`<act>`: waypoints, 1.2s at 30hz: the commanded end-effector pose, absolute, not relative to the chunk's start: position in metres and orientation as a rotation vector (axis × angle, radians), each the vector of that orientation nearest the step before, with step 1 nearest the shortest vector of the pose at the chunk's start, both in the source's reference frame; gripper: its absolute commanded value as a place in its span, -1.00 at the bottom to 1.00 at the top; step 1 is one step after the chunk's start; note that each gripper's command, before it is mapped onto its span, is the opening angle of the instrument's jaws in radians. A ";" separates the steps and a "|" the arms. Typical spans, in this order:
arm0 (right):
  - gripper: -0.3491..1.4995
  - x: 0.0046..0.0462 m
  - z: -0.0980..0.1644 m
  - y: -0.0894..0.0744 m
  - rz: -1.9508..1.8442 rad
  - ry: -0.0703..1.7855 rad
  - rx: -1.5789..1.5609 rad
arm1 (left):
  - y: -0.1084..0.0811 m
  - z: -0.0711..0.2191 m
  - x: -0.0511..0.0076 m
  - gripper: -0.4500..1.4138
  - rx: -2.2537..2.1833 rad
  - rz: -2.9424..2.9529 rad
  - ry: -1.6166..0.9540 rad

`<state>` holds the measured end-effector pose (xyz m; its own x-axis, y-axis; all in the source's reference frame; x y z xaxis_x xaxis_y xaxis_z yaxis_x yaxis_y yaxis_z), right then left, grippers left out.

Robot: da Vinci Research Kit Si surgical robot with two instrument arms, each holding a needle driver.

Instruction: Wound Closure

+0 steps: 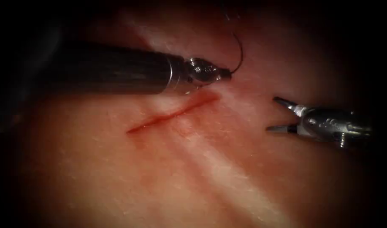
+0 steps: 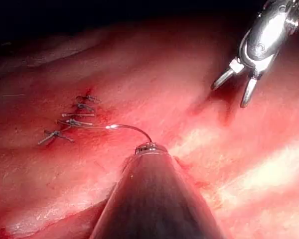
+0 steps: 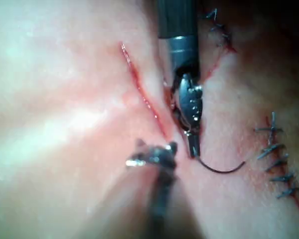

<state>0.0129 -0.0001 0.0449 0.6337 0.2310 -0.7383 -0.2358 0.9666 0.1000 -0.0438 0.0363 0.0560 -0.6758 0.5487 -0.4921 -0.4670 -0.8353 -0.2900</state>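
The tissue (image 1: 227,177) is pale pink and glossy, crossed by whitish fatty bands, with a thin straight cut (image 1: 172,113) lined with red fluid (image 1: 201,101). The left tool (image 1: 225,75), a dark ribbed shaft ending in a bright metal wrist, lies nearly level above the cut's upper right end. Its jaws are closed on one end of the needle (image 1: 239,52), a thin dark wire arc that curves up and away over the tissue, not in it. The right tool (image 1: 278,115) lies well right of the cut, its two slim metal jaws spread apart and holding nothing. Rows of dark stitches (image 3: 279,154) close older cuts nearby.
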 end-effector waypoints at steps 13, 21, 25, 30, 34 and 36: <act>0.45 0.0136 0.047 0.002 0.568 1.049 0.317 | 0.034 0.050 -0.0404 -1.00 -0.997 2.655 -0.018; 0.41 0.0129 0.048 0.006 0.668 1.148 0.508 | 0.030 0.046 -0.0378 -1.00 -1.123 2.719 0.110; 0.41 0.0133 0.048 0.008 0.657 1.179 0.553 | 0.028 0.044 -0.0376 -1.00 -1.174 2.738 0.122; 0.41 0.0153 0.048 0.010 0.614 1.235 0.619 | 0.026 0.043 -0.0375 -1.00 -1.216 2.743 0.164; 0.46 0.0166 0.049 0.010 0.623 1.241 0.738 | 0.026 0.043 -0.0367 -1.00 -1.250 2.776 0.218; 0.46 0.0168 0.049 0.010 0.622 1.244 0.769 | 0.026 0.042 -0.0365 -1.00 -1.269 2.790 0.254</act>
